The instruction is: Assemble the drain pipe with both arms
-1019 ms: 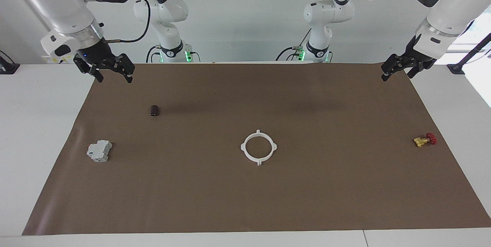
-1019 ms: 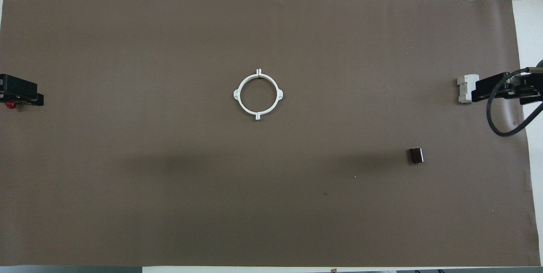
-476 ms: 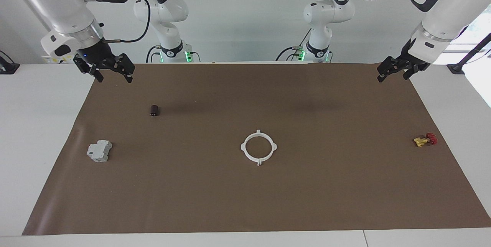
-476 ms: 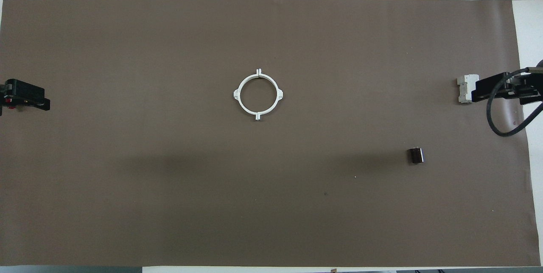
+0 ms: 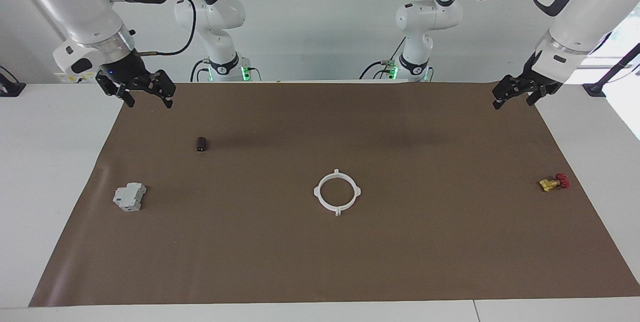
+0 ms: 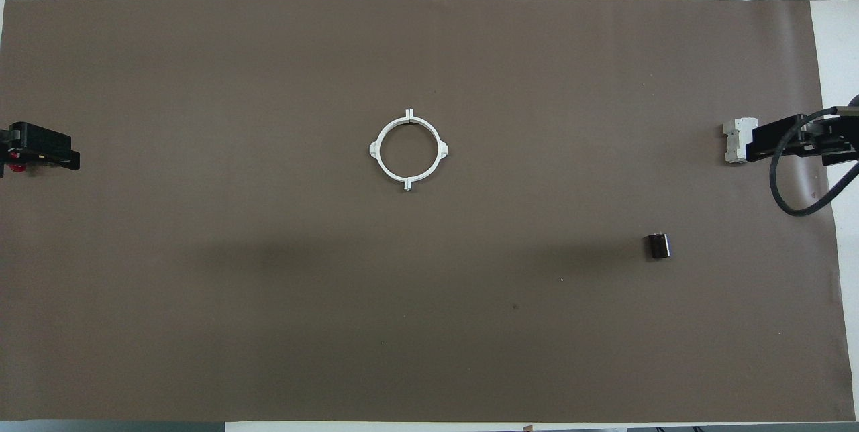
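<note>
The drain pipe (image 5: 336, 174) lies flat at the middle of the brown mat as one closed white ring with four tabs; its two half-circles meet end to end. It also shows in the overhead view (image 6: 376, 148). My left gripper (image 5: 513, 95) hangs open and empty in the air over the mat's edge at the left arm's end, apart from the ring. In the overhead view (image 6: 40, 150) it is at the frame's edge. My right gripper (image 5: 146, 96) hangs open and empty over the mat's edge at the right arm's end; it also shows in the overhead view (image 6: 795, 140).
A grey boxy block (image 5: 129, 197) lies near the mat's edge at the right arm's end. A small dark cylinder (image 5: 201, 144) lies nearer to the robots than the block. A yellow valve with a red knob (image 5: 552, 182) lies at the left arm's end.
My left gripper has sunk slightly. The right arm, the ring and the other things have not moved.
</note>
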Controlling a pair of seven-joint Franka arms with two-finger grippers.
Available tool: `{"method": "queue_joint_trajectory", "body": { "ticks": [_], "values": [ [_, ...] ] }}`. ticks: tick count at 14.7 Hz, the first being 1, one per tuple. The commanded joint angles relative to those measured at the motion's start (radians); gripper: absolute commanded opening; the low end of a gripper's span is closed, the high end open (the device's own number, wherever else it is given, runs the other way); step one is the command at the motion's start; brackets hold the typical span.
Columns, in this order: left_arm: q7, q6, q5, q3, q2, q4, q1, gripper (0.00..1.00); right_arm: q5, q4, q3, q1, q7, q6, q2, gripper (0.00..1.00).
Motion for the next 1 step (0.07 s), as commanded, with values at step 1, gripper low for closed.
{"method": "queue_joint_trajectory", "body": {
  "ticks": [1],
  "values": [
    [0.036,0.036,0.018,-0.001,-0.031,-0.041,-0.003,1.0,0.006,-0.008,0.001,-0.005,-0.029,-0.013,-0.012,1.0]
  ]
}}
